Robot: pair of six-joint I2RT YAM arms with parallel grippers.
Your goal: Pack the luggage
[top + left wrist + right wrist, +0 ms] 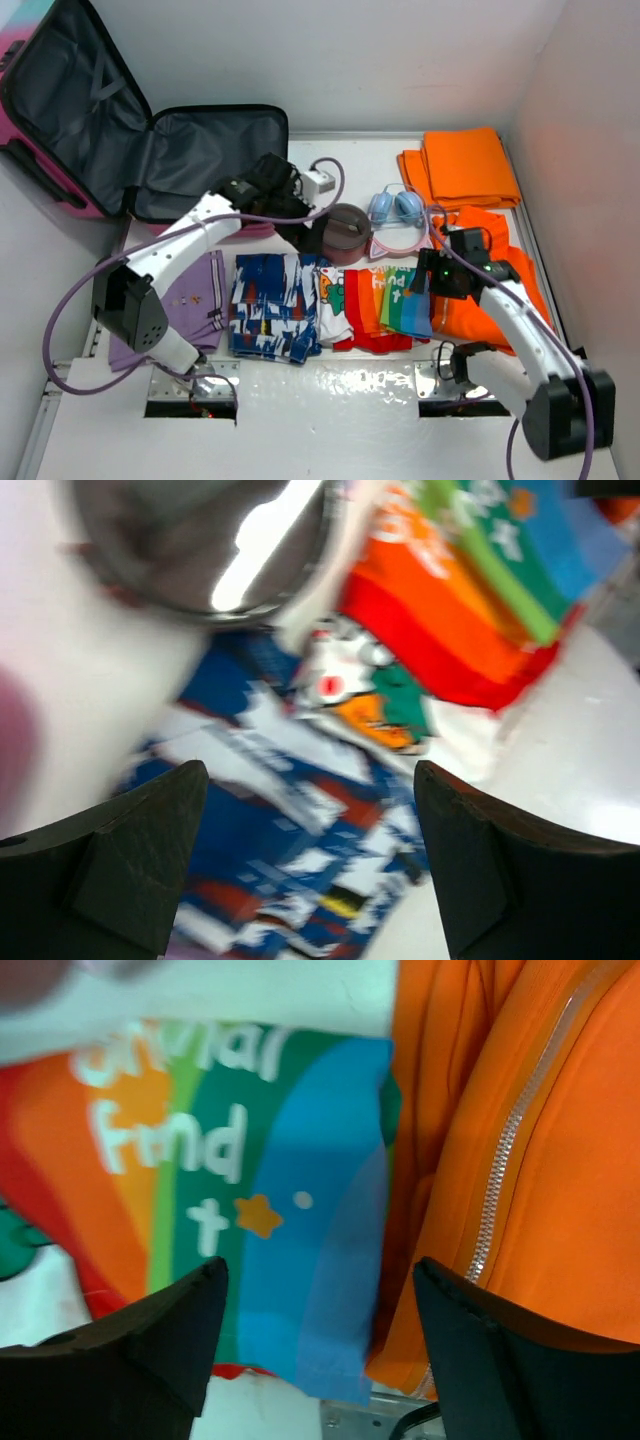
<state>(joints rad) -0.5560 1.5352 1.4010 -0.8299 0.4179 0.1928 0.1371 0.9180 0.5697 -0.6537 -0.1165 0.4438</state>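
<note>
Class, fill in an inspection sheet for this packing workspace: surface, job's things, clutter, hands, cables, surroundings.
Surface: white table, glossy at the near edge.
Job's things: luggage open at far left, lining bare where visible.
Clutter: purple garment, blue shorts, rainbow shirt, orange jacket, folded orange cloth, headphones, round case, all outside the luggage.
Hands: left hand open above shorts; right hand open above shirt and jacket edges.
Cables: purple cables loop along both arms.
Surroundings: white walls.
</note>
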